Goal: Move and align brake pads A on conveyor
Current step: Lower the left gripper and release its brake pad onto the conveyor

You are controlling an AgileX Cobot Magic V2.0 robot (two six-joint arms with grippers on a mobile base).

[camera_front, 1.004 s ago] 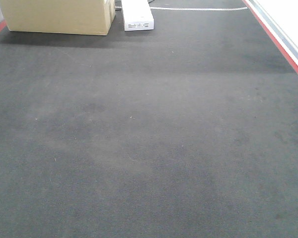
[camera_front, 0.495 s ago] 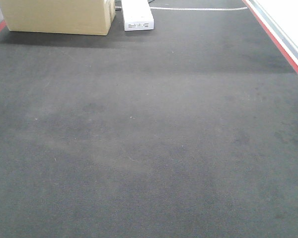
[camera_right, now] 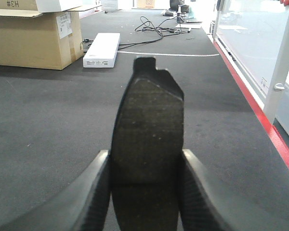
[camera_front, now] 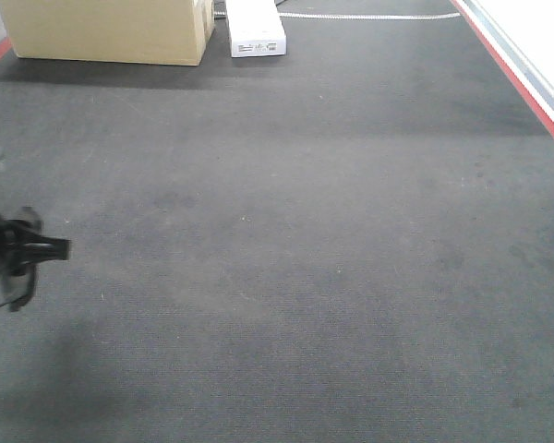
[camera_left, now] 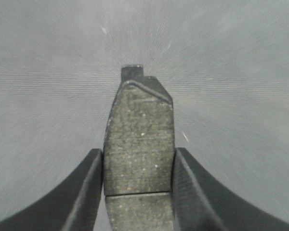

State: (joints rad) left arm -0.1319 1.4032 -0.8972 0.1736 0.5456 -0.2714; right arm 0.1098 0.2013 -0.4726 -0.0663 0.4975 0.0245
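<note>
My left gripper [camera_left: 138,185] is shut on a dark grey brake pad [camera_left: 139,139] with a thin groove across it, held above the charcoal conveyor belt [camera_left: 48,72]. In the front view the left gripper [camera_front: 37,247] shows at the left edge over the belt [camera_front: 305,249]. My right gripper [camera_right: 145,192] is shut on a second brake pad [camera_right: 148,139], held above the belt [camera_right: 48,110]. The right gripper is out of the front view. No other pads show.
A cardboard box [camera_front: 106,29] and a white flat box [camera_front: 255,28] stand at the belt's far end, also seen in the right wrist view, the cardboard [camera_right: 33,38] and white box [camera_right: 102,49]. A red edge strip [camera_front: 517,78] runs along the right side. Cables [camera_right: 159,29] lie beyond.
My left gripper has come into the front view at the left edge; it was not visible before. The belt and boxes are unchanged.
</note>
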